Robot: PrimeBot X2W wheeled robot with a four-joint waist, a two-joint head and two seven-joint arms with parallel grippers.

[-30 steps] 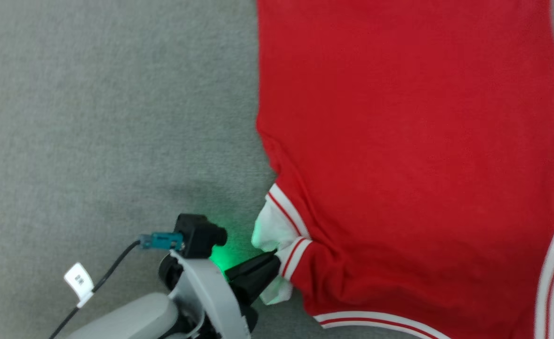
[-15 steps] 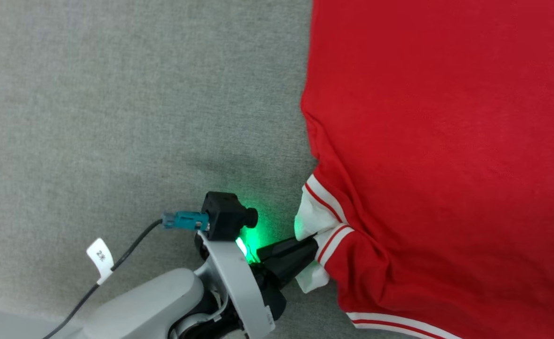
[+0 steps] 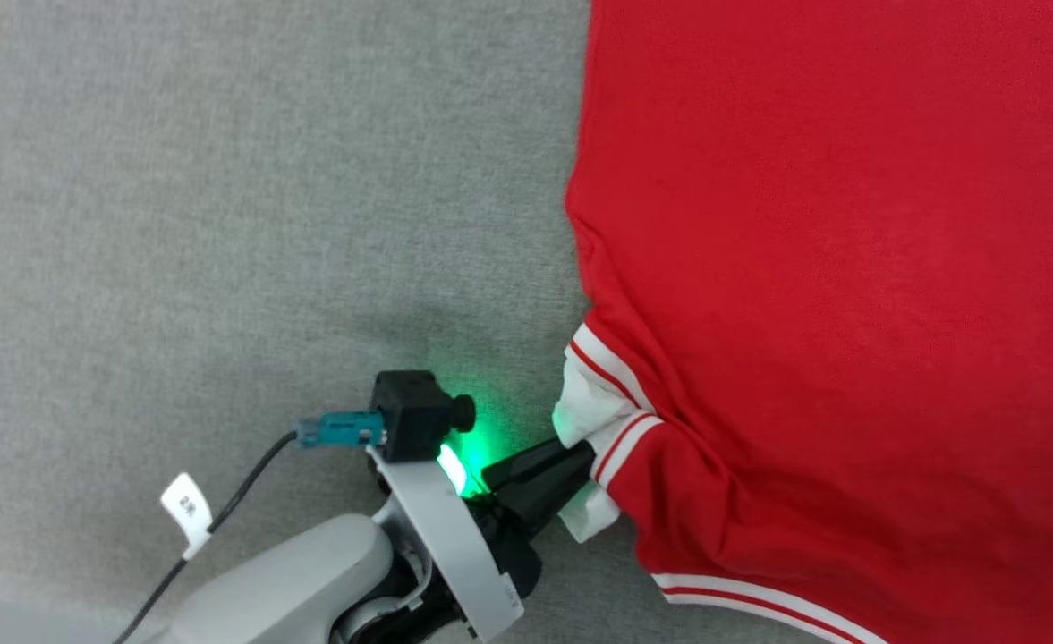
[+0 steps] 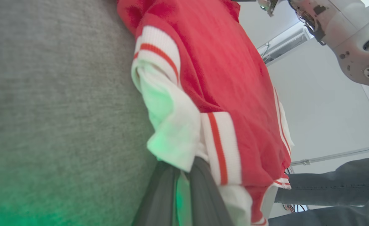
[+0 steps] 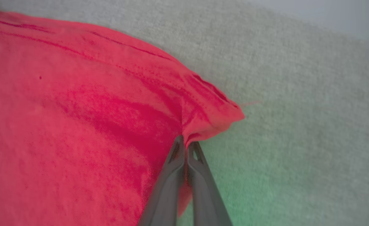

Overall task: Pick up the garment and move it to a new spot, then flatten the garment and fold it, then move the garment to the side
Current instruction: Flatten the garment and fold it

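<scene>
Head view: the garment (image 3: 830, 268), soft red knit, is lying spread but unfolded at three o'clock on the grey felted worktop (image 3: 222, 224). The left gripper (image 3: 582, 458) fingers are pinching shut on its white sleeve panel (image 3: 580, 407). Left wrist view: striped trim (image 4: 218, 147) is bunching. Right wrist view: the right gripper (image 5: 185, 141) is clamping a puckered hem corner (image 5: 215, 119), so flattening and folding are looking undone.
</scene>
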